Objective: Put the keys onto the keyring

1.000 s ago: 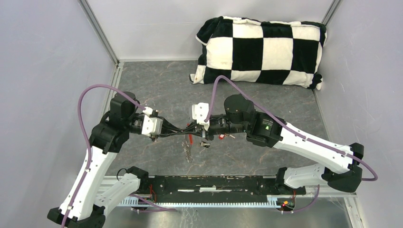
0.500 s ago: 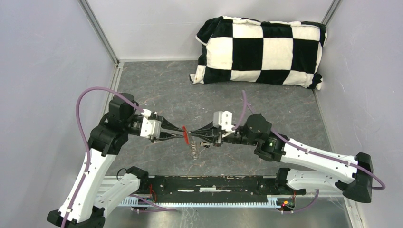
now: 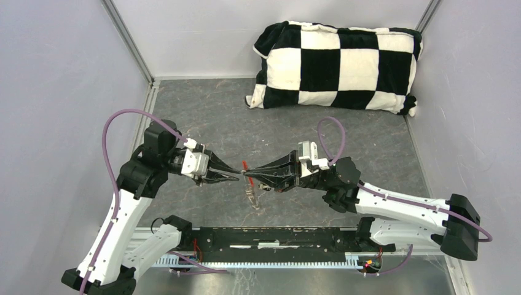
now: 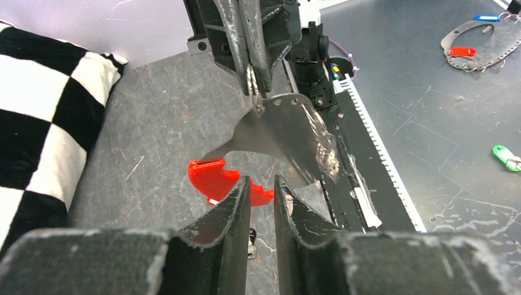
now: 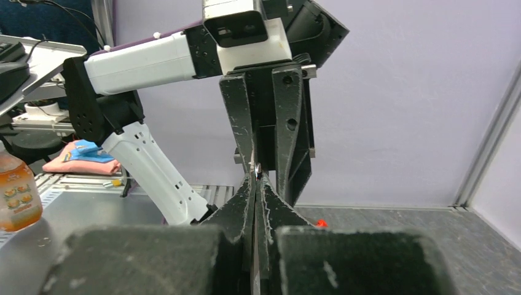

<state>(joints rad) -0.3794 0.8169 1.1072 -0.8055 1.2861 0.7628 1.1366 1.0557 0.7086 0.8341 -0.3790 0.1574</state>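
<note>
Well, the two grippers are tip to tip, with bare grey table [image 3: 203, 117] all around them and the walls well apart. Far past both grippers, by the back wall, lies a black and white checked pillow [image 3: 338, 61]. The right gripper [image 3: 247, 176] is squeezed tight on the keyring [image 3: 251, 195], which hangs down under its tips. Its red fob [image 4: 212, 178] sits just past the left gripper [image 4: 262, 181], whose fingers stand a little apart with nothing between them.
</note>
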